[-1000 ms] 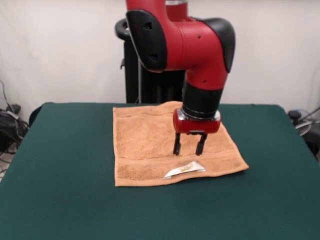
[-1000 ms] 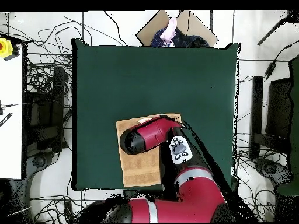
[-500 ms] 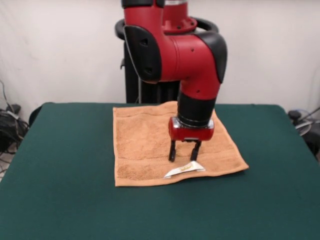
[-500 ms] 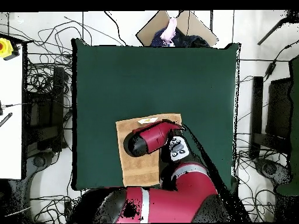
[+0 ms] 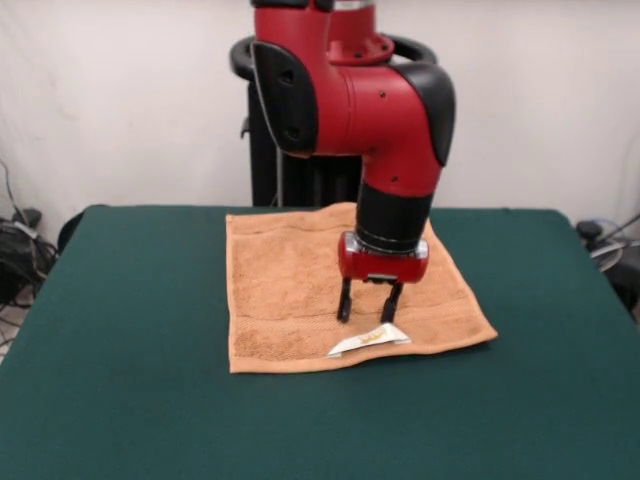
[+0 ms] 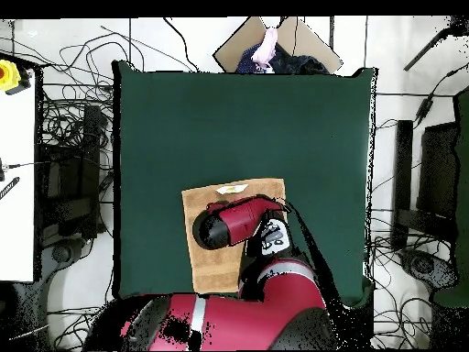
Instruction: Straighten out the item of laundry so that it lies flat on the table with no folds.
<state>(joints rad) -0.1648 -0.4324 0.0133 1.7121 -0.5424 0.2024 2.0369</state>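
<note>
Poised just above the towel point(image 5: 300, 290), our gripper point(image 5: 368, 302) hangs with its two black fingers parted and nothing between them, tips close over the woven band near the front edge. We judge it sits there because that is where the white label point(image 5: 370, 339) curls up, the one part not lying down. Going left to right, the towel lies spread on the far middle of the table point(image 5: 120, 390), orange-tan terry, nubbly, roughly square, and looks free of folds. Under it the dark green felt-like cloth is smooth and matte.
</note>
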